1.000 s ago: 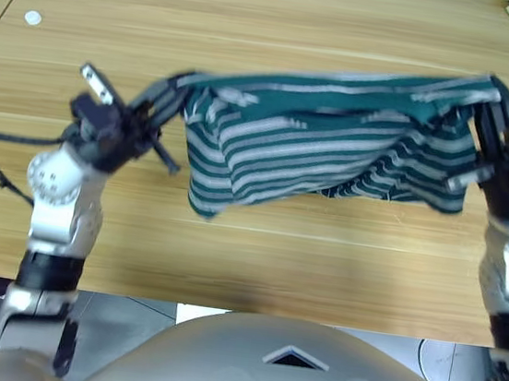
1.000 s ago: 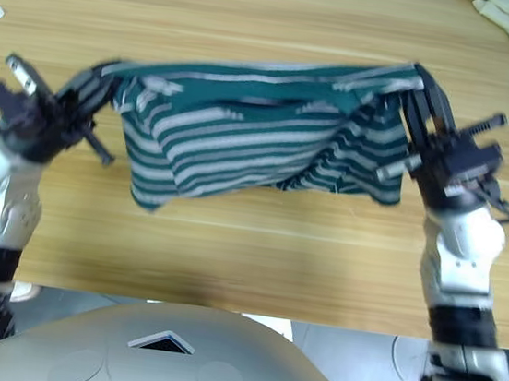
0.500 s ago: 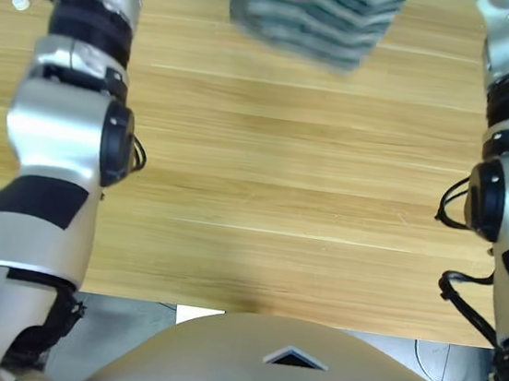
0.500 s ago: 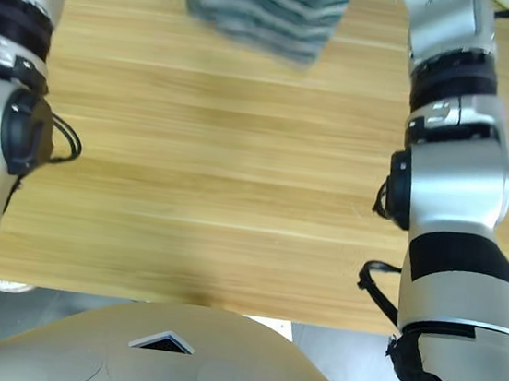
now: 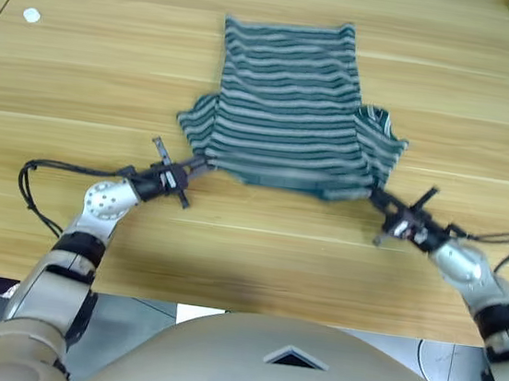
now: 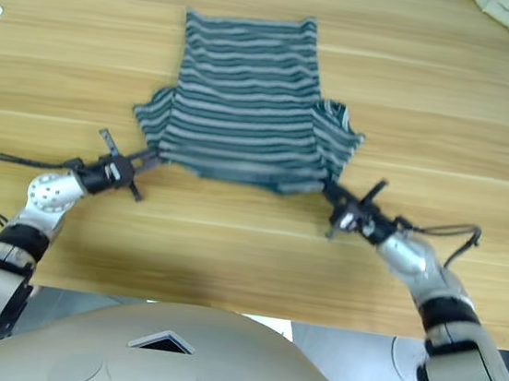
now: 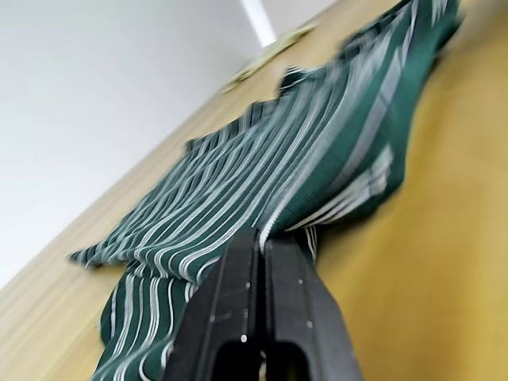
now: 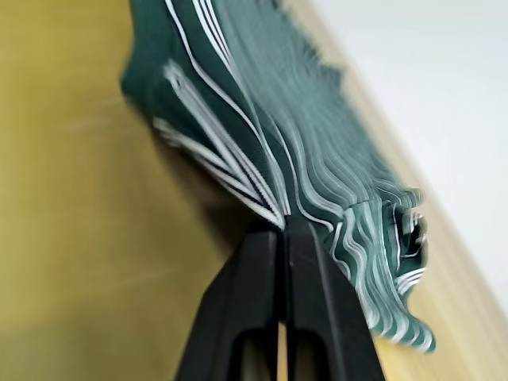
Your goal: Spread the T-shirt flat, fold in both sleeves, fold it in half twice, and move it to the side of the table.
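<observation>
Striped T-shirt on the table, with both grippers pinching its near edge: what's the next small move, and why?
Probably open both and let go. The green-and-white striped T-shirt lies spread on the wooden table, with the left gripper and right gripper shut on its near corners. The sleeves stick out at either side, not yet folded in.

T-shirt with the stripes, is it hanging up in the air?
No, the T-shirt lies spread on the wooden table, its near corners pinched by the left claw and right claw.
</observation>
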Available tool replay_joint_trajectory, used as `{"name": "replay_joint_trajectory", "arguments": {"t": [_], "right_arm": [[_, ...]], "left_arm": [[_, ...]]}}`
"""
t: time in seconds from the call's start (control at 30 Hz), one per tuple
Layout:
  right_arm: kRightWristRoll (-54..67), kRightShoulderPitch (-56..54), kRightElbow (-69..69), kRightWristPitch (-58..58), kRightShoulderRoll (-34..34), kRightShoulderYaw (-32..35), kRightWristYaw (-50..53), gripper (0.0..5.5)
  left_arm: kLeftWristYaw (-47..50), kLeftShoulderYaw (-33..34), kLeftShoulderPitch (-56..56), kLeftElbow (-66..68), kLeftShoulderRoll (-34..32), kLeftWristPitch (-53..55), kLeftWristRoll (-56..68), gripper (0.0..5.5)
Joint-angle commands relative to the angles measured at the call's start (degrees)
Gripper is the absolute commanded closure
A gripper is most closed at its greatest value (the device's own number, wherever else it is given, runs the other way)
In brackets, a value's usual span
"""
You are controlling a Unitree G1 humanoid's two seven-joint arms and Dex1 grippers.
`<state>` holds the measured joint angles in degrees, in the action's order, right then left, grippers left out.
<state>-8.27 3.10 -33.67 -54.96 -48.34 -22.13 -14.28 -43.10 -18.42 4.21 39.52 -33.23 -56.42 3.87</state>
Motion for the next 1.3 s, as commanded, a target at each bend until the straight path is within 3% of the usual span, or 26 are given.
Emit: {"name": "replay_joint_trajectory", "arguments": {"t": [0.03,0.1,0.2,0.43,0.57,0.8,0.87,0.97,1.07,1.17,1.3], "right_arm": [[-2.58,1.08,4.19,8.4,0.07,2.98,-2.06,5.47],[-3.57,1.97,6.15,10.48,0.63,4.13,-2.03,5.47],[-5.01,3.75,9.06,11.67,1.16,5.55,-1.66,5.5],[-5.55,7.51,14.0,12.64,1.8,9.27,-1.72,4.14],[-5.1,13.16,18.31,12.16,-0.76,11.3,-3.92,3.64],[7.34,16.95,33.49,10.78,-2.84,16.31,-9.51,3.64],[4.35,11.02,36.57,13.6,1.25,13.17,-10.82,3.64],[-3.76,1.81,35.76,16.76,8.69,6.49,-12.56,3.64],[-8.61,-3.54,33.2,17.3,12.93,3.93,-11.94,3.64],[-9.74,-4.73,32.55,17.07,14.07,3.88,-11.56,3.64],[-10.53,-4.52,31.45,16.8,13.44,4.9,-11.21,3.64]], "left_arm": [[-1.1,-1.12,-4.37,-3.05,-0.45,8.41,-3.01,5.5],[0.53,-0.22,-5.03,-4.36,-0.13,9.94,-3.24,5.5],[0.67,0.9,-7.92,-7.74,-0.46,11.71,-1.63,4.91],[-0.14,4.08,-13.71,-15.73,-0.25,14.93,4.54,3.67],[-2.99,6.01,-19.69,-23.6,-1.44,17.87,11.21,3.1],[-9.78,13.59,-24.42,-40.3,-0.13,25.61,33.63,3.1],[-6.2,13.71,-21.05,-38.15,3.14,27.48,30.29,3.1],[4.66,13.45,-14.32,-27.65,5.85,27.98,12.74,3.1],[15.0,12.48,-3.64,-18.09,6.68,29.98,-1.3,3.1],[20.78,8.78,8.29,-9.25,6.33,28.42,-13.85,3.1],[20.09,4.94,17.5,-0.6,5.7,25.65,-20.47,3.1]]}}
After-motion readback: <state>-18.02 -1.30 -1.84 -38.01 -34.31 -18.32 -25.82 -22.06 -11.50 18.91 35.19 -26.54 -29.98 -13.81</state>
